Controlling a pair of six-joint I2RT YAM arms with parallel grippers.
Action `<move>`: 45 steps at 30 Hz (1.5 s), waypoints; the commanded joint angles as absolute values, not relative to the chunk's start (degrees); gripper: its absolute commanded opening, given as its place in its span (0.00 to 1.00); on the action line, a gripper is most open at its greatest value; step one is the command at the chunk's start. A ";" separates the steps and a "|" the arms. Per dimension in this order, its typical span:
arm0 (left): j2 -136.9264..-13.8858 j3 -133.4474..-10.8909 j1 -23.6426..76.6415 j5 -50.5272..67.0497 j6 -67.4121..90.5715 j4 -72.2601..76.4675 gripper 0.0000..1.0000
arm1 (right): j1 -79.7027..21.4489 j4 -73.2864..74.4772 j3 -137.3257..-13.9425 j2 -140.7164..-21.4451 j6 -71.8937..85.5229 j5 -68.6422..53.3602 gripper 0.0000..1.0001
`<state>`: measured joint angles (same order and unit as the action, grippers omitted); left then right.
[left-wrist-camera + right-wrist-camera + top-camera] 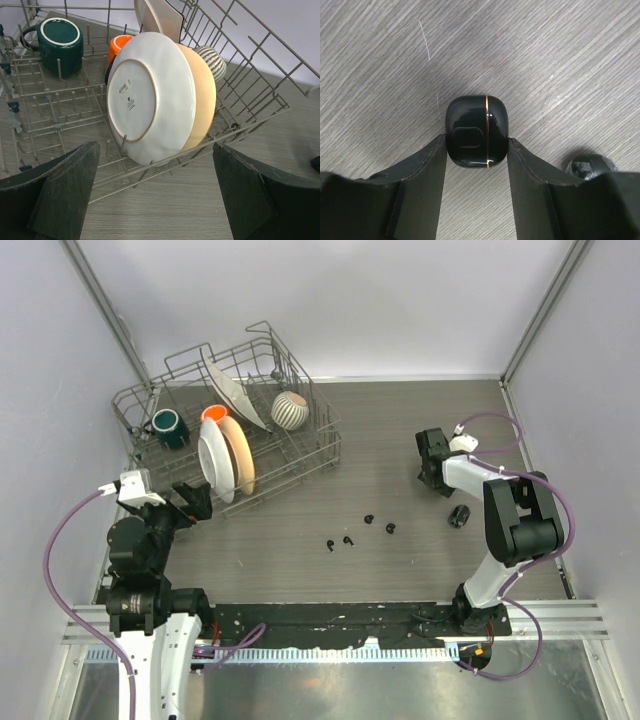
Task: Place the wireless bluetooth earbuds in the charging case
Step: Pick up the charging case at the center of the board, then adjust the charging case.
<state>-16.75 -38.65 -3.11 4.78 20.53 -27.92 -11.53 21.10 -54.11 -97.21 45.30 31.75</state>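
- Charging case [475, 132]: one, glossy black rounded pebble with a thin gold seam line and a recessed oblong panel. It sits on the wood-grain table [400, 420], well to the right of the dish rack [320, 455].
- Right gripper [476, 145]: matte black fingers pressed against both sides of the case, clamped on it. Right wrist view also shows a dark rounded lump [590, 165] just beside the right-hand finger; can't tell what it is.
- Earbuds [348, 540]: four, tiny black buds with short stems, loose on the table in a scattered row. They lie nearer than the rack's near-right corner and to its right, none touching, all apart from the case.
- Left gripper [155, 200]: jaws wide apart, holding nothing, facing the rack's near side from just outside it.
- Rack: one, grey wire basket with upright tines.
- Rack contents:
  - one white plate [150, 95] on edge, with a tan plate [205, 105] against its back
  - one pale dish [235, 390] tilted at the rear
  - one dark green mug [60, 42]
  - one orange cup [120, 45]
  - one ribbed round cup [290, 410]
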 commanded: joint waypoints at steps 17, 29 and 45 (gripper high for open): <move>-10.98 -50.36 -3.08 20.21 32.60 -30.85 1.00 | -12.30 10.55 -44.83 -62.95 21.36 -2.28 0.01; -23.37 -53.17 -3.08 44.28 42.80 -29.53 1.00 | -38.01 17.04 -48.15 -46.94 5.99 3.83 0.01; -28.12 -49.83 -2.99 51.94 40.97 -31.64 1.00 | -81.62 10.37 -43.15 -46.31 -12.74 31.45 0.01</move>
